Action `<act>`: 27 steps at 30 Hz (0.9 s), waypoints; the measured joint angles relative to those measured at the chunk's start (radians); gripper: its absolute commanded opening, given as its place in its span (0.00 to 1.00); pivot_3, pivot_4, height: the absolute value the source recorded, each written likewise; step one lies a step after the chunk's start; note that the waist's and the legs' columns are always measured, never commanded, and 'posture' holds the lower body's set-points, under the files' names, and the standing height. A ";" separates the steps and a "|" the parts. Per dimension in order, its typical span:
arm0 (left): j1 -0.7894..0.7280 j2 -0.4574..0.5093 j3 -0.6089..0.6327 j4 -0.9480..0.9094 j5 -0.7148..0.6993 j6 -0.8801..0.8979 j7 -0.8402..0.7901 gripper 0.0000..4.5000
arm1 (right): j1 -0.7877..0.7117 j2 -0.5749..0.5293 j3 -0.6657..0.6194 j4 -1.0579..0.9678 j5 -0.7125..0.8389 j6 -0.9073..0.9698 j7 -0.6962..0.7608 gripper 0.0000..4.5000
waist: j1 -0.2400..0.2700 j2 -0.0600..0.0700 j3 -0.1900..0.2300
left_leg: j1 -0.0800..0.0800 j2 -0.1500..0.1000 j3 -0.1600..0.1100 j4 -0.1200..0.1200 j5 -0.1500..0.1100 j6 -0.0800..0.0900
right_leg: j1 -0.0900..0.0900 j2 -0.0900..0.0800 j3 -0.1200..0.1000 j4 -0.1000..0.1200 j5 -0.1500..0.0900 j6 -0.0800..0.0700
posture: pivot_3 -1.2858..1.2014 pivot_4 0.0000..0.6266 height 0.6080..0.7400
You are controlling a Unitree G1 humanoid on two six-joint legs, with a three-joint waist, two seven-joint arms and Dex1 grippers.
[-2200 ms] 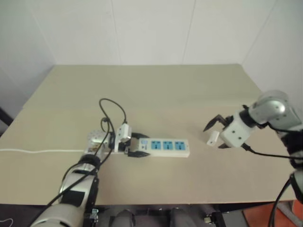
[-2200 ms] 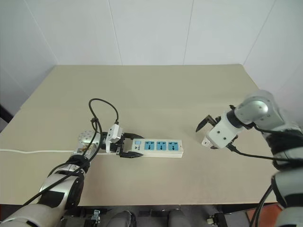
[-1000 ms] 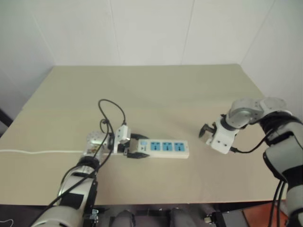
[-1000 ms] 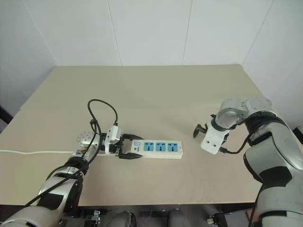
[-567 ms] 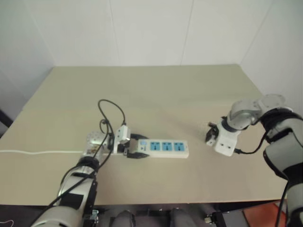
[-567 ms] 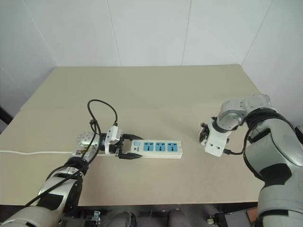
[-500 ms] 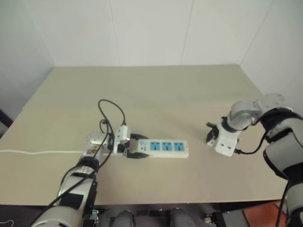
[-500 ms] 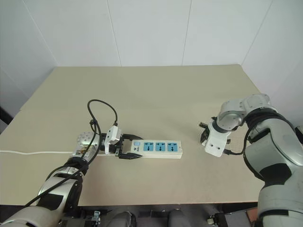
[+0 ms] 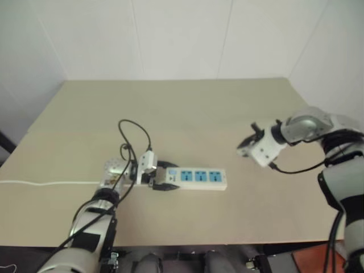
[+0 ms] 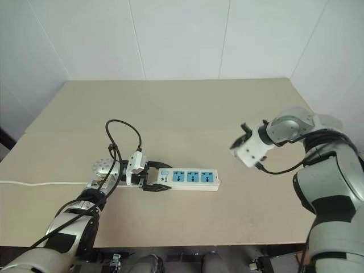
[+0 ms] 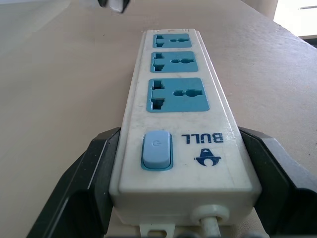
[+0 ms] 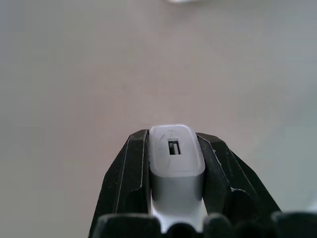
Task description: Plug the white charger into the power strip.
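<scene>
white charger (image 12: 176, 153) prongs hidden (between fingers)

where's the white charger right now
The white charger is clamped between the right gripper's fingers, held above the table on the robot's right, off the far end of the power strip.

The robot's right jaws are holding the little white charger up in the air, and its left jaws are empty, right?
Not quite. The left gripper isn't empty: its jaws clamp the switch end of the power strip, as the left wrist view shows. The right gripper does hold the white charger above the table.
</scene>
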 measured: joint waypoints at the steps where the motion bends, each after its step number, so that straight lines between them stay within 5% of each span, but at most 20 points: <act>1: 0.001 0.000 -0.004 -0.006 0.000 0.000 0.004 0.73 | 0.054 0.021 -0.076 -0.035 0.134 0.081 0.110 0.25 | 0.001 0.000 0.000 | 0.000 0.000 0.000 0.000 0.000 0.000 | 0.001 0.000 0.000 0.000 0.000 0.000 | 0.52 0.24 1.00; 5: 0.006 0.000 -0.008 -0.028 -0.001 0.039 0.007 0.73 | 0.254 0.083 -0.278 -0.311 0.523 0.478 0.335 0.25 | 0.004 0.001 0.000 | -0.001 0.000 -0.001 0.000 0.000 0.000 | -0.001 0.000 0.000 0.001 0.000 0.000 | 0.52 0.24 1.00; 9: 0.019 0.005 -0.009 -0.058 -0.009 0.087 0.005 0.73 | 0.433 0.111 -0.389 -0.695 0.780 0.869 0.340 0.25 | 0.005 0.001 0.000 | -0.003 0.000 -0.001 0.000 0.000 0.000 | -0.004 0.000 0.000 0.002 0.000 0.000 | 0.52 0.24 1.00; 18: 0.024 0.012 -0.018 -0.073 -0.010 0.092 0.011 0.73 | 0.619 0.219 -0.413 -1.072 0.912 1.202 0.232 0.25 | 0.005 0.001 0.000 | -0.003 0.000 -0.001 0.000 0.000 0.000 | -0.004 0.001 0.000 0.002 0.000 0.000 | 0.52 0.24 1.00; 27: 0.015 0.013 -0.033 -0.070 -0.008 0.087 0.017 0.73 | 0.644 0.362 -0.377 -1.091 0.945 1.377 0.183 0.25 | 0.006 0.001 0.000 | -0.003 0.000 -0.001 0.000 0.000 0.000 | -0.004 0.001 0.000 0.002 0.000 0.000 | 0.52 0.24 1.00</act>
